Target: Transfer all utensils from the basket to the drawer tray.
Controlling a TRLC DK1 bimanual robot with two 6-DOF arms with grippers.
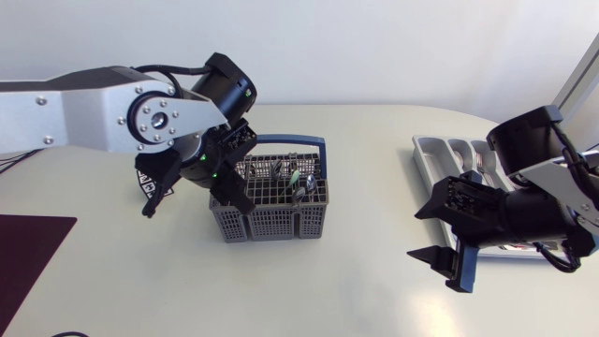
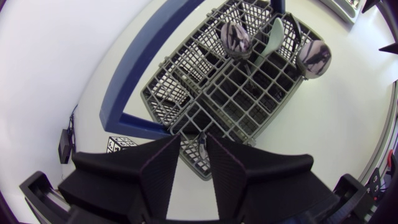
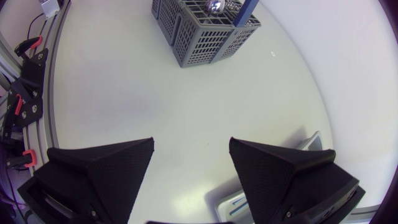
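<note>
**Left gripper over the basket's corner cell, right one waiting by the tray**

Our left gripper (image 2: 194,142) points down at one end of the grey cutlery basket (image 1: 271,223). Its fingers (image 2: 163,168) are drawn in to a narrow slot but are not closed. A slim metal utensil handle (image 2: 202,146) stands in the corner compartment and shows in that slot, touching neither finger as far as we can see. We take the narrow setting as deliberate: a thin handle inside a tight grid cell leaves little room for wide fingers.

Further along the basket, well away from the gripper, two patterned spoon bowls (image 2: 235,37) stand upright with a pale utensil (image 2: 273,36) between them. The blue carrying handle (image 1: 298,142) arches over the far side, so we come in from the open near side.

Our right gripper (image 3: 191,142) hangs low over bare table (image 1: 356,281), with its fingers spread wide and nothing between them. It sits just beside the drawer tray (image 1: 435,150), probably to stay clear of the left arm's work. That arm hides much of the tray, so we cannot tell what it holds.

Judgement: the transfer is far from done, and the next step is to close on the corner handle.
</note>
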